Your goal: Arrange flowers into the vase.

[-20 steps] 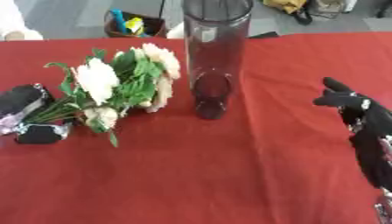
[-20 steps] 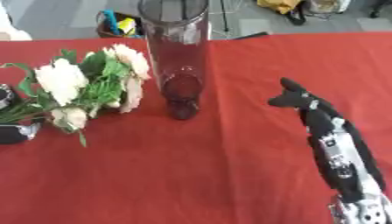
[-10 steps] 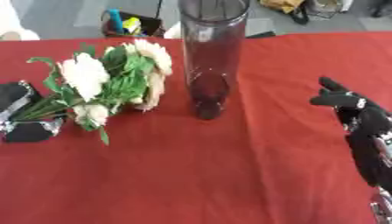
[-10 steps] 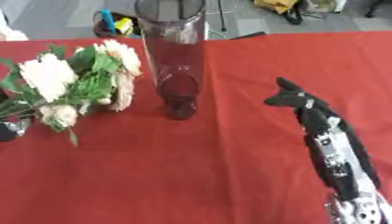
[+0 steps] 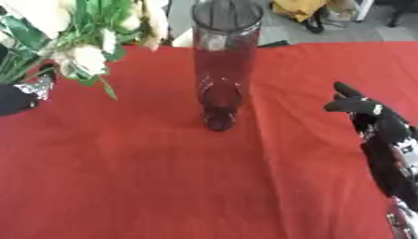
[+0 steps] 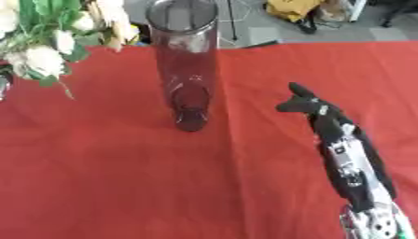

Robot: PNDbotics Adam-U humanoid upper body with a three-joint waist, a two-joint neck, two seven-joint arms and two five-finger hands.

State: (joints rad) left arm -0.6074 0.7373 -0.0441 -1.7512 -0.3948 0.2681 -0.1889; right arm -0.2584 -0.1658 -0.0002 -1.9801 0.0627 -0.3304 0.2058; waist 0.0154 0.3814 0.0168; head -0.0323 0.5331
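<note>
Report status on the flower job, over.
Left hand shut on the flower bunch, lifted left of the vase. Right hand idle, open, right of the vase. Vase upright on the red cloth, mouth unobstructed.

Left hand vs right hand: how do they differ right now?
The left hand shows at the left edge, shut on the flower bunch and holding it off the red tablecloth. The right hand is right of the vase, holds nothing and is apart from it. Both are black.

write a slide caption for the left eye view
Left hand lifts white flower bouquet beside tall clear glass vase.
</note>
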